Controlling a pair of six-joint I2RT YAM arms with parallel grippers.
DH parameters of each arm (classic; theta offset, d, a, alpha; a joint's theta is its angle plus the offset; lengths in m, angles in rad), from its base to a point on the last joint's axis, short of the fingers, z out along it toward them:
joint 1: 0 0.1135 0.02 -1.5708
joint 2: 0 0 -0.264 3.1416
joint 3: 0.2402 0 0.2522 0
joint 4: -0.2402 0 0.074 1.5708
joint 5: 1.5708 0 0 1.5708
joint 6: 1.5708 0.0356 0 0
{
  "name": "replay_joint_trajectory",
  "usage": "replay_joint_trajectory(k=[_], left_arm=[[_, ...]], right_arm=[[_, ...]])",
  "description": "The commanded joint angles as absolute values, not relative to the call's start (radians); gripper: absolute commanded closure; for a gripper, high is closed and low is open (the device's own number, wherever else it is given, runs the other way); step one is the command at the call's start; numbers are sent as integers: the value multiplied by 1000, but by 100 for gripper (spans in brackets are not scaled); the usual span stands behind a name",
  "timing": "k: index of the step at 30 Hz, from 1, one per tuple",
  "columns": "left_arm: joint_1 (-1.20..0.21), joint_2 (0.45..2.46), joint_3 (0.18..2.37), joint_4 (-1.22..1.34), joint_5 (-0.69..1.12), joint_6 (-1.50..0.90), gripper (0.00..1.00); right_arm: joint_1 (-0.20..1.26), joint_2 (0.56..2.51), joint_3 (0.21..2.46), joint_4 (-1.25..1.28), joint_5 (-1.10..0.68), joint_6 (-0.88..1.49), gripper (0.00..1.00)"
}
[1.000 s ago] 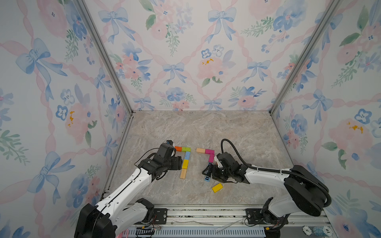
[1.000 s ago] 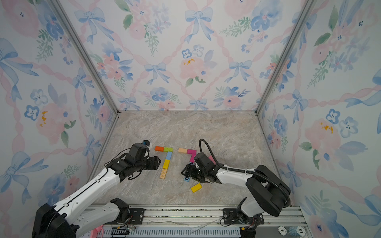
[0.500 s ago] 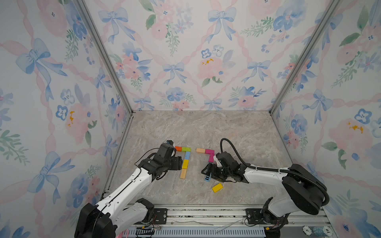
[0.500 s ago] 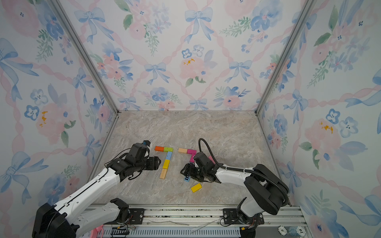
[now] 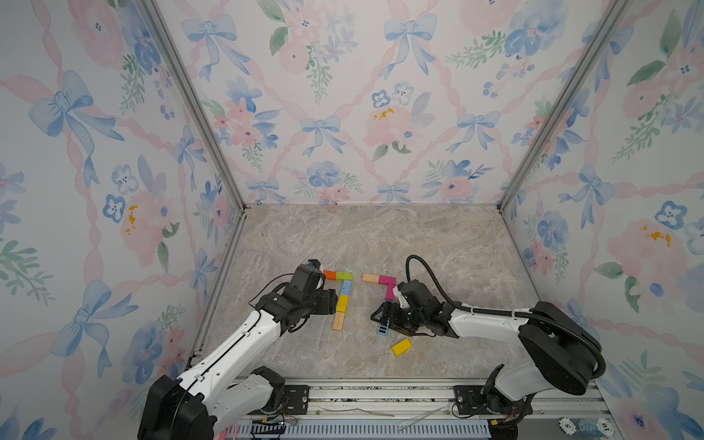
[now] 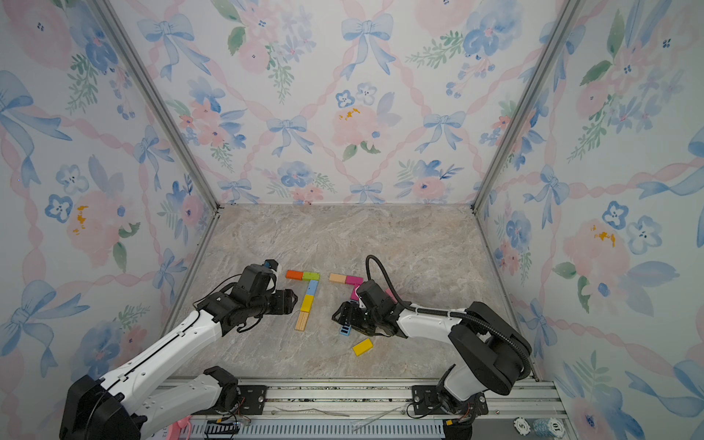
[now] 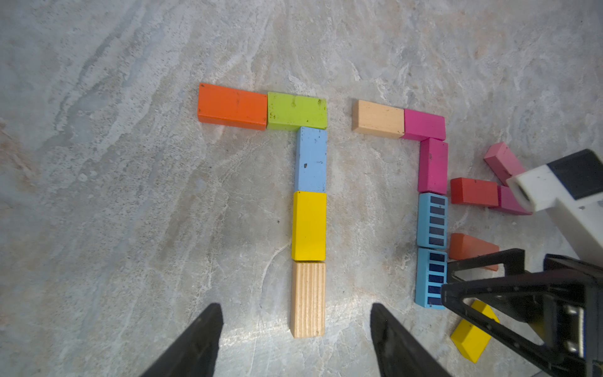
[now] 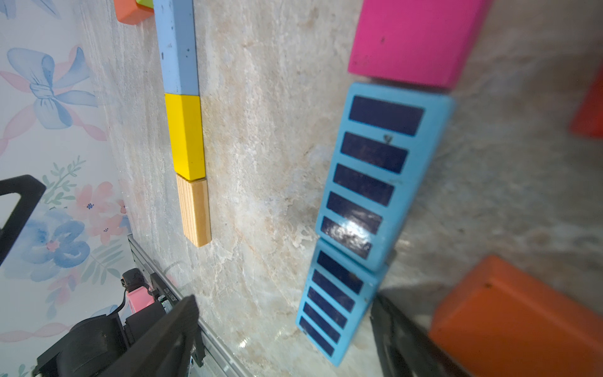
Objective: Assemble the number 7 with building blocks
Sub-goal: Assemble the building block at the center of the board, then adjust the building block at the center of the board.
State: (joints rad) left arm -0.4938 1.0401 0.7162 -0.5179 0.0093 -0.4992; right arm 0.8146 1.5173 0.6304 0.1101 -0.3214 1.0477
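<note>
The left gripper (image 7: 293,306) hangs with its jaws apart and empty over the foot of the lined wood block (image 7: 308,298). That block ends the stem of a complete-looking 7, below the yellow block (image 7: 309,225) and light blue block (image 7: 311,160), with the green block (image 7: 297,111) and orange block (image 7: 232,106) as top bar. The right gripper (image 8: 283,297) is also spread and clamps nothing. The lower striped blue block (image 8: 339,303) lies flat between its fingers, close to one; whether it touches I cannot tell. It foots a second 7 just beside the first. Both figures lie on the table (image 5: 381,236) toward its front edge, about midway along, with a spare yellow block (image 5: 401,347) nearer that edge. The blocks look like light, stiff painted wood, likely to skate on the smooth table. I'd pinch one squarely across its long sides at mid-length, since a skewed squeeze could shove the abutting neighbours.
</note>
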Motion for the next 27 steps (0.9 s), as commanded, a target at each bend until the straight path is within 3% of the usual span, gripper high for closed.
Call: replay_joint_trajectory(k=[1, 8, 11, 15, 19, 27], left_arm=[[-486, 1047, 705, -503, 23, -481, 26], [-483, 1045, 706, -502, 27, -479, 26], [-480, 1043, 707, -499, 38, -476, 26], [-481, 1028, 718, -499, 63, -476, 26], [-476, 1028, 763, -502, 130, -452, 25], [-447, 1073, 862, -543, 229, -376, 21]], right_arm=[[821, 1518, 646, 72, -318, 1048, 15], [781, 1295, 791, -277, -218, 891, 15], [678, 1171, 844, -450, -186, 798, 15], [433, 1084, 871, -652, -199, 668, 17], [327, 1111, 914, -771, -164, 531, 18], [373, 1365, 1026, -827, -47, 358, 20]])
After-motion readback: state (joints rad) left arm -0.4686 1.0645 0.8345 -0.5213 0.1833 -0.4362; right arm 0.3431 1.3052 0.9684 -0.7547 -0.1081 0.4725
